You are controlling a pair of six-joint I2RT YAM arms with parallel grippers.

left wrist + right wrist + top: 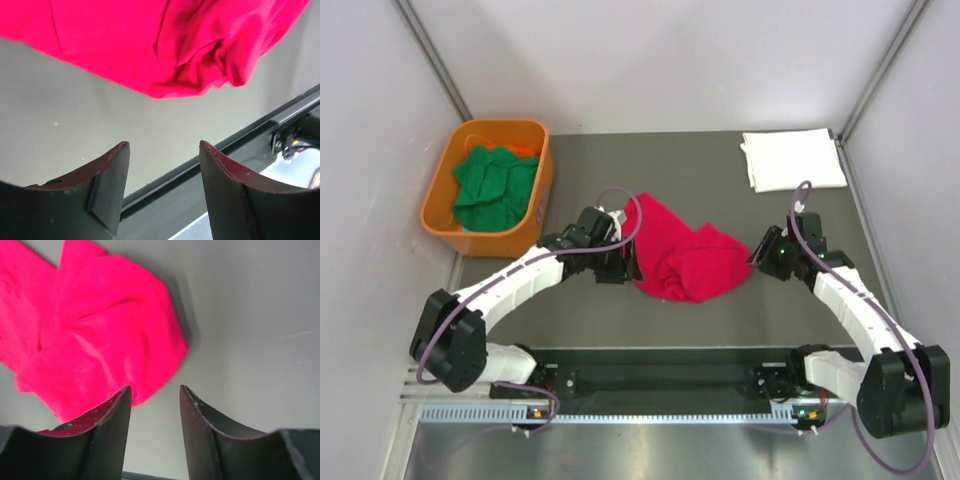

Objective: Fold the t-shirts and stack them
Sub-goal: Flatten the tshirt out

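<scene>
Spread the red t-shirt (pixel 685 255) flat before folding.
It lies bunched mid-worktop (pixel 620 160) between the arms. The left tool (pixel 162 145) and right tool (pixel 155 387) stand spread, holding nothing. Pinch one outer edge per tool and draw them apart. The folded white t-shirt (pixel 792 160) likely marks the stack.

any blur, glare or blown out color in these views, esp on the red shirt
top external: soft even light, the white t-shirt nearly washed out; left wrist: the red t-shirt is oversaturated so its folds smear together, with a bright blown-out patch below the rail; right wrist: the red cloth looks slightly soft and throws a faint shadow on the table along its right edge.
</scene>
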